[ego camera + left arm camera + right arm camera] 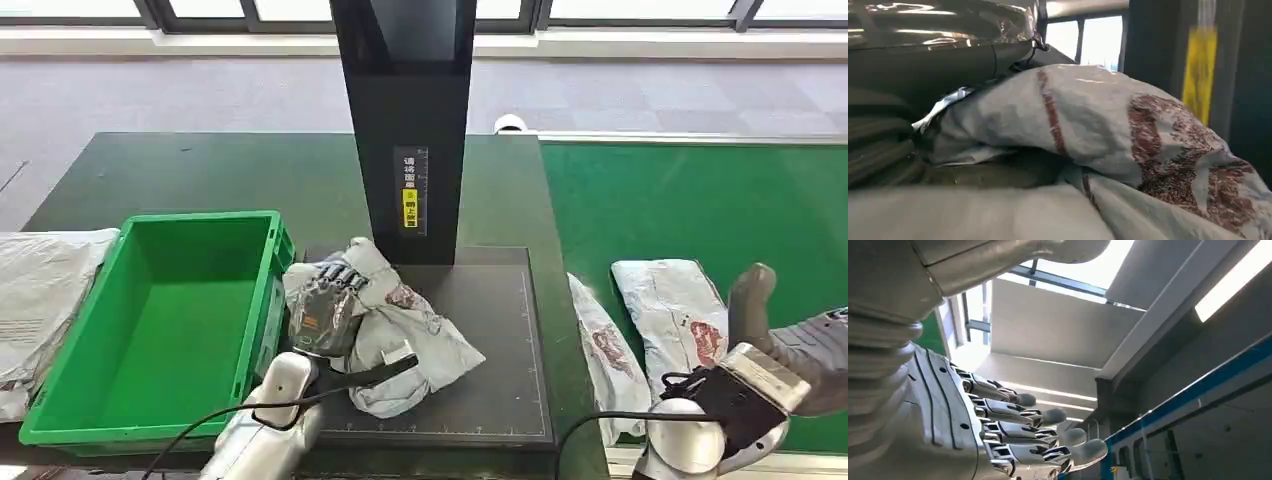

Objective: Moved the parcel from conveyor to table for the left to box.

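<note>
A crumpled grey parcel [415, 335] with brown print is moving over the dark plate [495, 340] in the middle of the table. My left hand [325, 303] grips its left end, fingers draped over the top, right beside the green box [150, 310]. The left wrist view has the parcel [1098, 125] pressed close against the hand. My right hand [785, 345] hovers open at the near right over the conveyor's edge, thumb raised, holding nothing. In the right wrist view its fingers [1018, 432] are stretched out straight.
A black post [410, 120] rises behind the plate. Two more grey parcels [600, 350] [675, 310] lie on the green conveyor [720, 200] at the right. Grey bags [40, 290] sit left of the box, which holds nothing.
</note>
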